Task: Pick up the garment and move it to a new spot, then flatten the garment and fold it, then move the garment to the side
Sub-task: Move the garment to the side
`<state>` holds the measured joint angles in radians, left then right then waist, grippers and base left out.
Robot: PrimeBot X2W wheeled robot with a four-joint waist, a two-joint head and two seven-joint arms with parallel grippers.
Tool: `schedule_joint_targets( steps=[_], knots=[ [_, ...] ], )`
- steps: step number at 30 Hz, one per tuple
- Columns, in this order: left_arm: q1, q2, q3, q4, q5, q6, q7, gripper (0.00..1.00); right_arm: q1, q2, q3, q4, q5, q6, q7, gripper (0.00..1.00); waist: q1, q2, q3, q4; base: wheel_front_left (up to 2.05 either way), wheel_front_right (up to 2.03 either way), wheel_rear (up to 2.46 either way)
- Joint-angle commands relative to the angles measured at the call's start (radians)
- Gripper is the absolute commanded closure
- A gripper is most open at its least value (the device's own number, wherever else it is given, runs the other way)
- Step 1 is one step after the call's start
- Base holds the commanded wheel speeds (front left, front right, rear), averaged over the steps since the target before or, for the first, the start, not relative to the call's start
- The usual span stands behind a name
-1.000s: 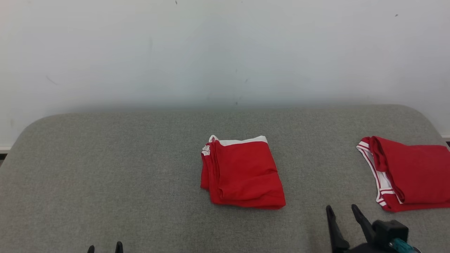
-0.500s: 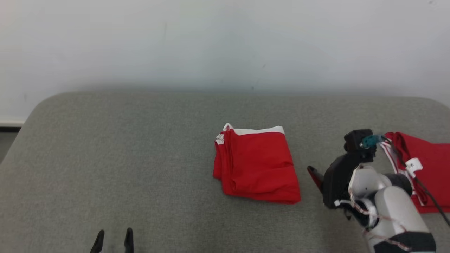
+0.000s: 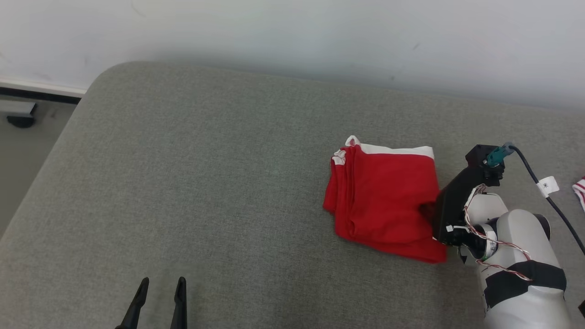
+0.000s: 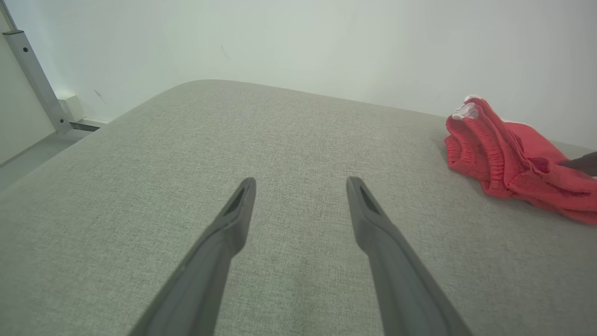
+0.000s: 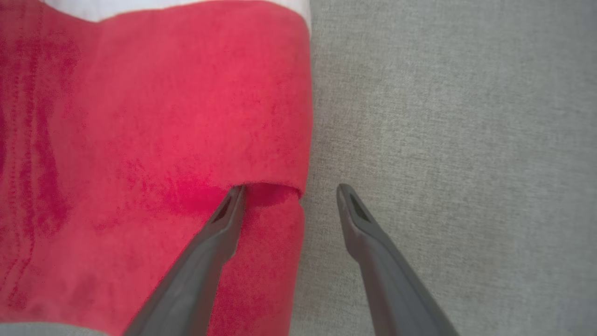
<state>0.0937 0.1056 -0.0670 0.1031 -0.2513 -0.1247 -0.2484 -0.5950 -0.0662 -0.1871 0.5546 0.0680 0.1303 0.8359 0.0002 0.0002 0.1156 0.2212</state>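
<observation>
A folded red garment point(image 3: 381, 201) with a white band along its far edge lies on the grey cushioned surface point(image 3: 219, 183). It also appears at the right of the left wrist view, garment point(image 4: 508, 158). My right gripper point(image 5: 289, 191) stands open at the garment's point(image 5: 154, 140) right edge, one finger over the red cloth and the other over the bare grey surface. In the head view one dark fingertip shows left of the right wrist point(image 3: 461, 201). My left gripper point(image 3: 160, 290) stands open over bare surface at the lower left, gripper point(image 4: 301, 186) holding nothing.
A second red and white garment point(image 3: 579, 189) peeks in at the right edge. The cushion's rounded left corner point(image 3: 103, 75) drops to the floor, where a dark object point(image 3: 18, 119) lies by the wall. A black cable point(image 3: 544, 192) runs from the right wrist.
The head camera has swung left, shifting the whole scene right. My right gripper has moved from beside the garment onto its right edge. The left gripper has kept its place.
</observation>
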Motion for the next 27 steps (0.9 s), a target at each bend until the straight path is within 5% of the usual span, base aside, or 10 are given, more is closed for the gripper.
schedule_joint_targets(
  steps=[1,9,10,11,12,14,23,27],
  knots=[
    [-0.017,0.005,-0.002,0.001,-0.010,-0.006,-0.005,0.00,-0.007,0.004,-0.004,0.008,-0.010,0.000,-0.005,0.00,-0.0002,-0.0002,0.044,0.047,0.00,0.00,0.00],
    [-0.031,0.003,-0.013,0.011,-0.009,-0.004,-0.011,0.00,-0.003,0.018,-0.027,0.107,-0.059,0.001,-0.003,0.00,-0.0002,-0.0002,0.059,0.055,0.00,0.00,0.00],
    [-0.032,0.003,-0.014,0.013,-0.010,-0.004,-0.012,0.00,-0.004,0.019,-0.023,0.116,-0.057,0.000,-0.002,0.09,-0.0002,-0.0002,0.059,0.051,0.00,0.00,0.00],
    [-0.033,0.003,-0.014,0.015,-0.010,-0.003,-0.012,0.00,-0.006,0.019,-0.015,0.121,-0.055,0.000,-0.005,0.30,-0.0002,-0.0002,0.058,0.046,0.00,0.00,0.00],
    [-0.035,0.003,-0.015,0.017,-0.011,-0.002,-0.013,0.00,-0.006,0.020,-0.008,0.125,-0.058,0.000,-0.010,0.67,-0.0002,-0.0002,0.058,0.040,0.00,0.00,0.00],
    [-0.038,0.003,-0.017,0.020,-0.013,-0.002,-0.013,0.00,-0.005,0.019,0.010,0.131,-0.063,0.000,-0.016,1.00,-0.0002,-0.0002,0.054,0.026,0.00,0.00,0.00],
    [-0.050,0.017,-0.024,0.014,-0.023,-0.002,-0.015,0.00,-0.036,-0.063,0.182,0.078,-0.038,-0.001,-0.080,1.00,-0.0002,-0.0002,0.037,-0.079,0.00,0.00,0.00],
    [-0.054,0.019,-0.033,0.011,-0.025,-0.001,-0.016,0.00,-0.058,-0.187,0.349,-0.034,-0.026,-0.001,-0.092,1.00,-0.0002,-0.0002,0.043,-0.153,0.00,0.00,0.00]
  ],
)
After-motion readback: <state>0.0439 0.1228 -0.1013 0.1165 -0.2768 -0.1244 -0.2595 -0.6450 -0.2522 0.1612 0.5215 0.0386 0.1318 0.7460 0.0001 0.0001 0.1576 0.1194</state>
